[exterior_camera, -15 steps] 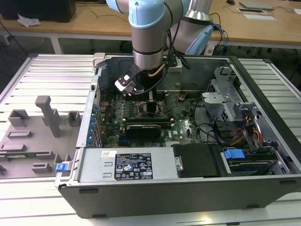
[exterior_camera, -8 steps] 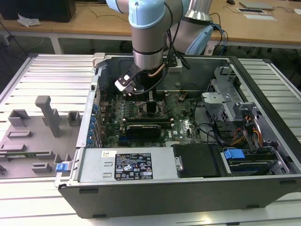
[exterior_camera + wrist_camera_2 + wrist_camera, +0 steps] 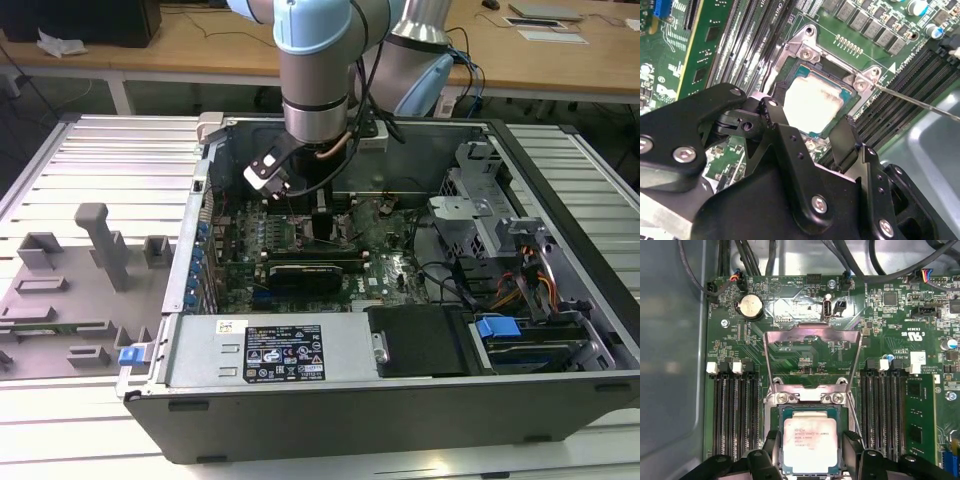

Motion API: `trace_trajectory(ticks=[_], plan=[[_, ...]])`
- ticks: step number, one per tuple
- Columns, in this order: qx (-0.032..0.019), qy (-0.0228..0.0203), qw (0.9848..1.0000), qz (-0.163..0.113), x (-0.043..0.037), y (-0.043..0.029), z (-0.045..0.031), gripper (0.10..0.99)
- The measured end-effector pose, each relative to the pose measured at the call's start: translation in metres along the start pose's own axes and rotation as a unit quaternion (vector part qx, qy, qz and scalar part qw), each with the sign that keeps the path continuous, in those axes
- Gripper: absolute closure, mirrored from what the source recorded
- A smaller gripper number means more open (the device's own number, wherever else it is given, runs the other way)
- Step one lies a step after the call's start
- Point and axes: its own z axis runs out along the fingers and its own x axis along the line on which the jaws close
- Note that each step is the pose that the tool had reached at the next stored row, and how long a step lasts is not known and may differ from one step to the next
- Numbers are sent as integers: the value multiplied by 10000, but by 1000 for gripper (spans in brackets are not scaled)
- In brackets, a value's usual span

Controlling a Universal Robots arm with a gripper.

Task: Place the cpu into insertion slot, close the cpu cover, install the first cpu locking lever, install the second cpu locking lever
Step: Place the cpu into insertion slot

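Ribbed metal tabletop carries an open computer case lying on its side, with wooden desks behind it and a grey fixture tray on the exterior view's left. The robot arm reaches down into the case over the green motherboard.

On the board, long black memory slots run along both sides of the socket area. The cpu cover, a thin silvery frame with a large square opening, stands swung up and back from its hinge, so the board shows through it. Below it sits the insertion slot, a black-framed square set inside a bright metal surround. A thin lever rod juts out from one corner of that surround.

The cpu lies flat inside the slot: a pale silver-grey metal top with faint print, edged by a narrow green border.

The gripper hangs right over it with its black fingers parted to about the chip's width, one just beside each opposite edge. They are open and not holding the chip. A round coin battery sits farther up the board.
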Motion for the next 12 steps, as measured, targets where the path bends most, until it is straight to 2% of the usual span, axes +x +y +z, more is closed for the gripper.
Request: trace_trajectory(ticks=[4, 8, 9, 10, 11, 12], plan=[[0, 0, 10000, 0, 0, 1, -4, 471], [0, -1, 10000, 0, 0, 1, -9, 733], [0, 0, 10000, 0, 0, 1, -9, 733], [0, 0, 10000, 1, 0, 1, -11, 914], [0, 0, 10000, 1, 0, 1, -12, 914], [0, 0, 10000, 1, 0, 1, -13, 980]])
